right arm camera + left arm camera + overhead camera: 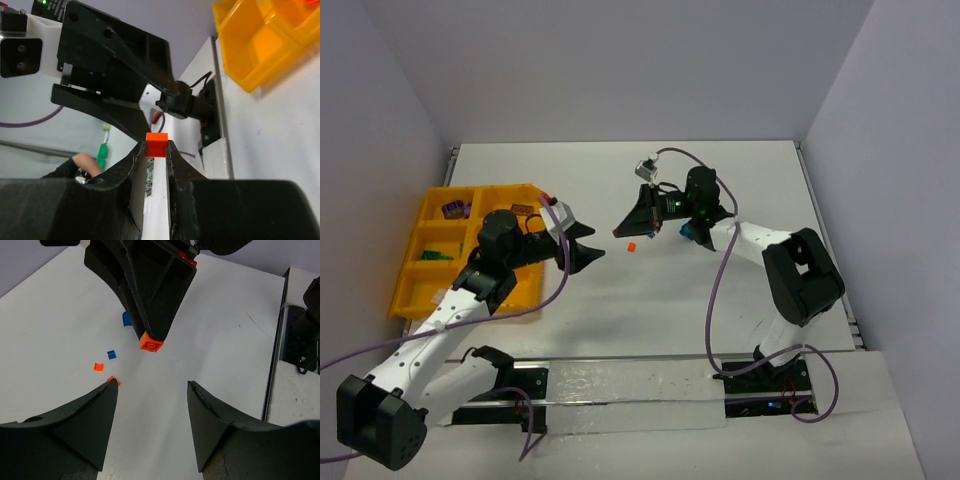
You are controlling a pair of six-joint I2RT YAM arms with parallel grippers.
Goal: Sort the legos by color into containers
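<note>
My right gripper (619, 232) is shut on a small orange-red lego (156, 137), pinched at its fingertips and held above the table. In the left wrist view that same lego (151, 343) hangs just ahead of my left gripper (152, 383). The left gripper is open, with nothing between its fingers, and faces the right gripper tip to tip (600, 242). Loose legos lie on the white table: two small orange bits (98, 366) (113, 380), a tiny blue bit (111, 354) and a larger blue piece (127, 319). The yellow-orange containers (415, 262) sit at the left.
Purple bits (453, 210) lie in a back bin of the tray and green ones (437, 256) in a middle bin. More blue pieces (692, 235) lie under the right wrist. Grey walls close the table on three sides. The arm bases' rail (640, 385) runs along the near edge.
</note>
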